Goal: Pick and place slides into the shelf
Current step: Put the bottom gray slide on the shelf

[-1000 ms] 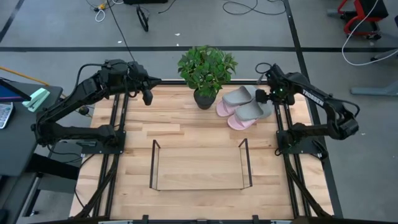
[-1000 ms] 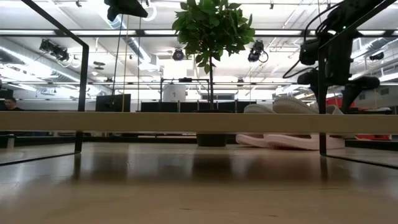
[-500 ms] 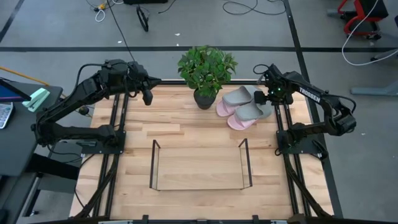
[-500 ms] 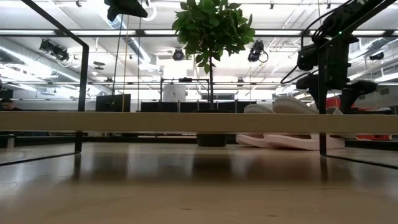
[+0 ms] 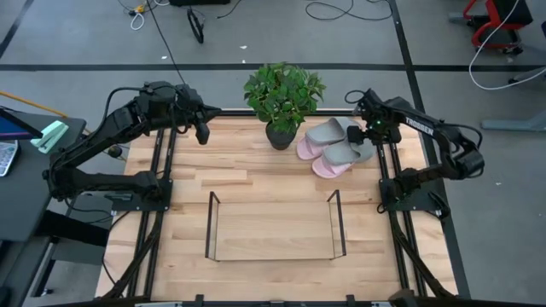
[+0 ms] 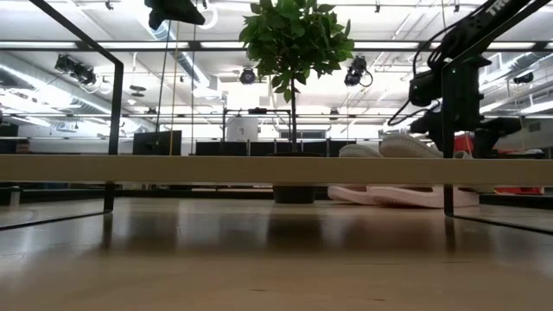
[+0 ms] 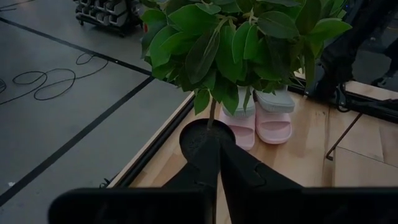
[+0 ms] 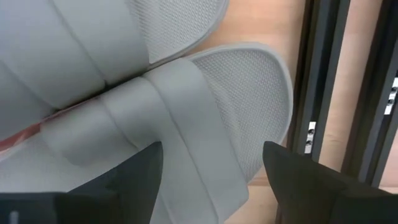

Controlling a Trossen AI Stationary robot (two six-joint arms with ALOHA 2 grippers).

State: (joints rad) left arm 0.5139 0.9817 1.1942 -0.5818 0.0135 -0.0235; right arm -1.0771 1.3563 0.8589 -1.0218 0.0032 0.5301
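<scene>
Grey slides (image 5: 338, 143) lie on top of the pale pink pair (image 5: 314, 159), at the table's far right beside the plant pot. In the left wrist view the grey slides (image 7: 272, 99) cover the heel ends of the pink slides (image 7: 264, 129). My right gripper (image 5: 363, 131) hovers open just over the grey slides. In the right wrist view its fingers (image 8: 211, 183) stand either side of one grey slide's strap (image 8: 180, 130), and no touch shows. The wire shelf (image 5: 275, 226) stands at the table's near middle. My left gripper (image 5: 203, 134) waits, shut, at the far left.
A potted plant (image 5: 283, 94) stands at the far edge, right next to the slides on their left. Black rail frames (image 5: 391, 200) run along both sides of the table. Bare wood (image 5: 247, 170) lies between the slides and the shelf.
My right gripper has crept a little toward the table's left, farther over the grey slides, and its elbow has drawn toward the far edge. The slides have kept still.
</scene>
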